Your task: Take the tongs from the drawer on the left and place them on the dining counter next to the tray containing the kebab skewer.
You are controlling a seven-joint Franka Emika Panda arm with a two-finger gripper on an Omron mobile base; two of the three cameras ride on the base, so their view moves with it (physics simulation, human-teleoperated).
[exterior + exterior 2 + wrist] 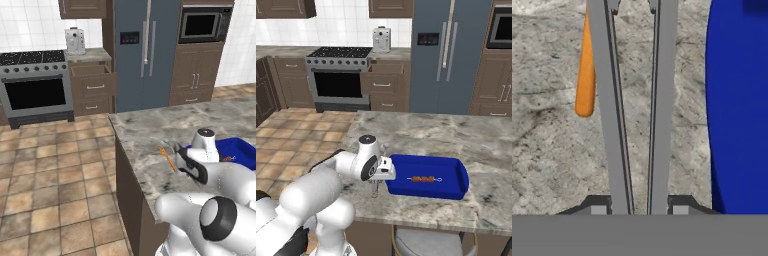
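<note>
Your fingers [598, 206] clamped on grey tongs [636, 100], low over dining counter [421, 131], just beside blue tray [456, 175], orange utensil [585, 75] alongside

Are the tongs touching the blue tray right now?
Apart. The hand view shows a strip of bare marbled dining counter between the tongs, held between the fingertips, and the blue tray.
</note>
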